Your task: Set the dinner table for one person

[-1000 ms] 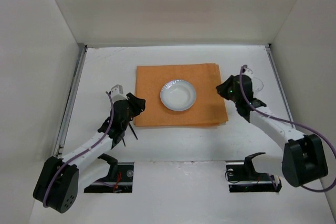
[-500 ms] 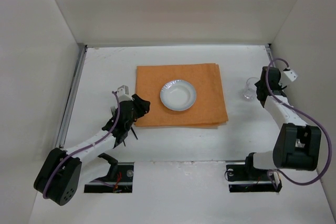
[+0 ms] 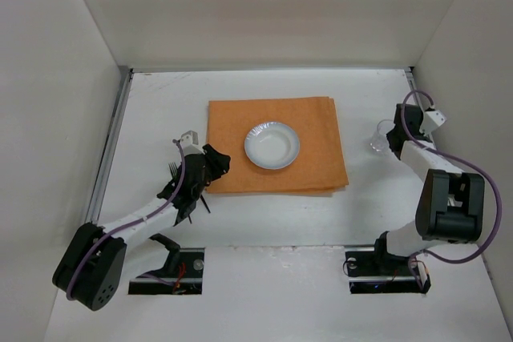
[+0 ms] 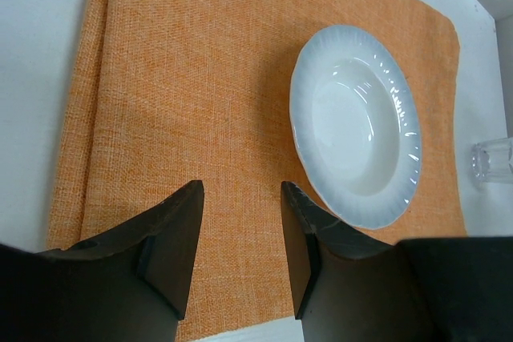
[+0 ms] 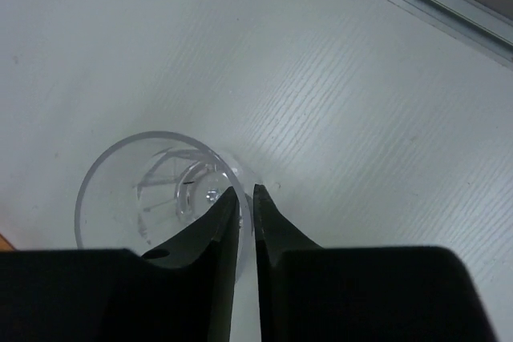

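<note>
White walls box in the white table (image 3: 160,102), which has rails on two edges. Change since a second ago: my right hand (image 5: 244,191) was over the three o'clock edge of the orange mat (image 3: 232,118) without the glass. Now the glass (image 3: 378,140) still stands on bare table at three o'clock of the mat, apart from it, and my right arm has swung out to that side. Right fingers are pinched almost together with a thin slit and the glass's rim between them. The glass is just at their ten o'clock in the wrist view. I judge the glass is only now being gripped, to be moved next. Plate (image 3: 272,145) sits mid-mat. Left hand (image 4: 240,190) hangs spread and empty over the mat's eight o'clock edge, plate at its one o'clock. Table lies right under both hands. Glass and cutlery look like what is left.
</note>
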{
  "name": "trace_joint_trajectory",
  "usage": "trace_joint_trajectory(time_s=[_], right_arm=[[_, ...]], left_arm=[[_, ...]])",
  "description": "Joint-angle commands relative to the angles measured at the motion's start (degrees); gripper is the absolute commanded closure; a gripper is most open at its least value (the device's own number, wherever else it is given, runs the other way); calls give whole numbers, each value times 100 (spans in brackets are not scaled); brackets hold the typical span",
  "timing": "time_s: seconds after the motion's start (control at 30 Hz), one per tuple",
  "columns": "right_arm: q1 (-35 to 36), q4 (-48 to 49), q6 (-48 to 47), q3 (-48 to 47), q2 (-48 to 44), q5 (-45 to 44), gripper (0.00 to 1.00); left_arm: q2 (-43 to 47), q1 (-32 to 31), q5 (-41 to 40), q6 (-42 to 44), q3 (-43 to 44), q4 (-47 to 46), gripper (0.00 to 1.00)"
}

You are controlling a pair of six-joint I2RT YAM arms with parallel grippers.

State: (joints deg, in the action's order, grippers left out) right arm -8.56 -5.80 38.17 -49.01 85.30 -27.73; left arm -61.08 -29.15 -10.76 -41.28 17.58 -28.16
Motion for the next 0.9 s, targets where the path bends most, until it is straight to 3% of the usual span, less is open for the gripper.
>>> trace_joint_trajectory(time_s=[0.0,0.23,0.33,0.57,0.87], right_arm=[[7,290,59,40,-179,-75,87],[402,290,-204,33,-1313,-268,89],[867,115,-310,-362,-1349,-190,89],[2221,123,-539,-1486,-209,100,89],[2644,-69,-1031,-2814,1348,470,89]], left_arm=[[-27,-34,-110,67,43,-357,59],[-71,1,-110,67,52,-365,59],[-114,71,-102,67,35,-392,59],[-167,115,-67,67,43,-392,59],[-97,221,-57,120,26,-339,59]])
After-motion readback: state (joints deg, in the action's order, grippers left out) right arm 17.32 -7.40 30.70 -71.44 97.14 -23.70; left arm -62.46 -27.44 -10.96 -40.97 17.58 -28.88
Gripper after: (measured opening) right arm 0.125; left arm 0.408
